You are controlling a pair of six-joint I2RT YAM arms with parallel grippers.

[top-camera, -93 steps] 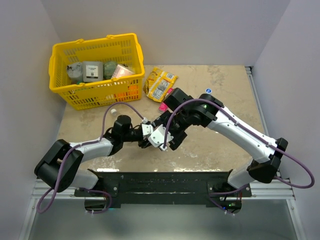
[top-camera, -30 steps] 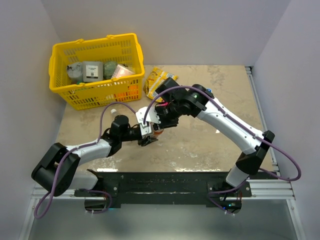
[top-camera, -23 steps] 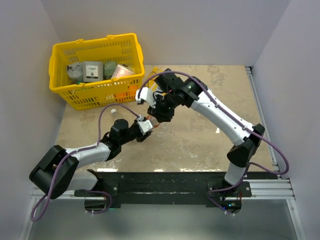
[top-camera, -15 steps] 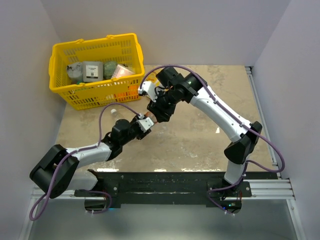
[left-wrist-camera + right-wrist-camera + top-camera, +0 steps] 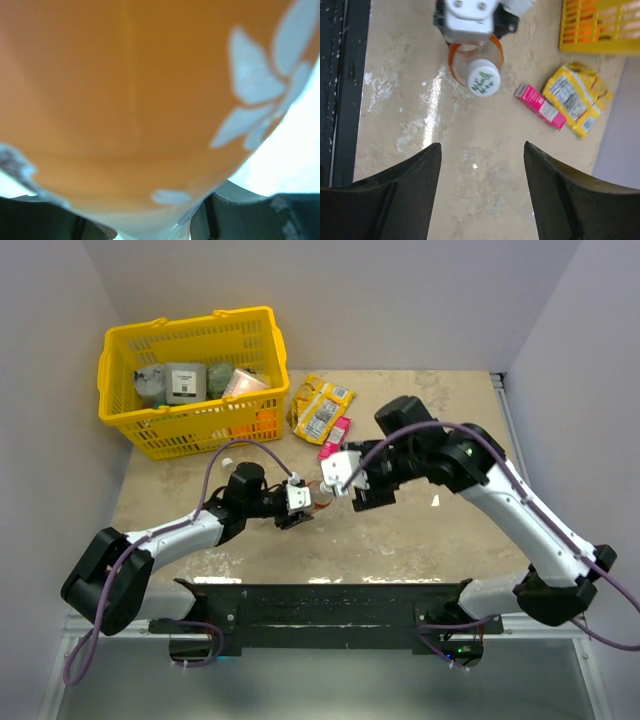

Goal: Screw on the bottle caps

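The left gripper point(image 5: 300, 506) squeezes the orange bottle point(image 5: 462, 59), held sideways above mid-tabletop. Its cap point(image 5: 483, 76) lies straight ahead of the right gripper point(image 5: 482, 146), jaws apart, empty.

You had bare table point(image 5: 330, 550) on the near side of the orange bottle point(image 5: 320, 504), where a gripper could pass. The left gripper point(image 5: 305, 505) blocked its left side and the right gripper point(image 5: 481, 147) hung just to its right. Beyond it lay the pink packet point(image 5: 334, 437) and the yellow packet point(image 5: 322, 408), and the yellow basket point(image 5: 200, 435) filled the far left corner.
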